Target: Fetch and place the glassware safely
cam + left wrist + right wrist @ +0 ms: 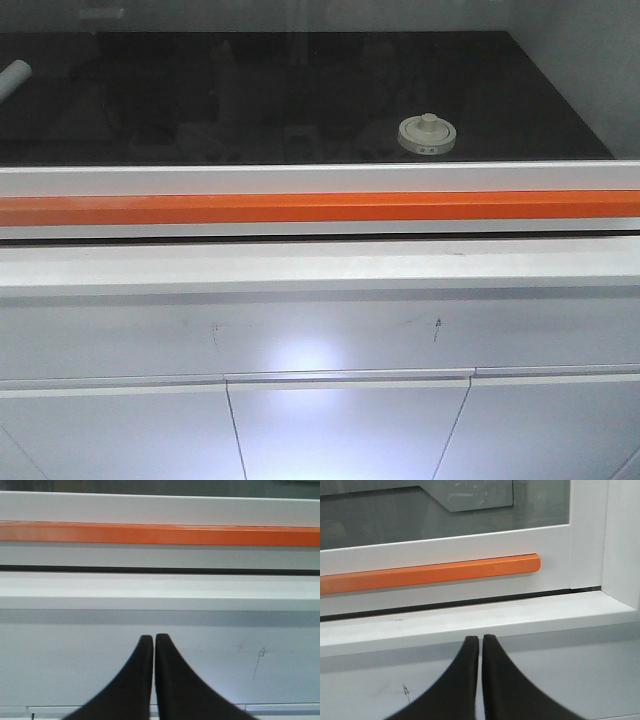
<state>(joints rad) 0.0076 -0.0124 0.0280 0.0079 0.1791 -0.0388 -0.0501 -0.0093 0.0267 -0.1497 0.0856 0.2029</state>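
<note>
— Where's the jar (pixel 427 134)?
— On the black worktop (pixel 560 120), one o'clock, behind the glass sash (pixel 320 180).
— And the pincers?
— Left pincer (pixel 153 640) and right pincer (pixel 480 640) both closed, empty; jar up at one, right arm likely nearer.

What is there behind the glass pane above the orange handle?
On a black worktop stands a small jar with a cream lid; a white tube lies at the far left. Reflections blur the rest; the jar's contents cannot be seen.

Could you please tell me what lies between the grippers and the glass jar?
The lowered glass sash with its orange handle bar; the front view shows the jar behind it.
</note>
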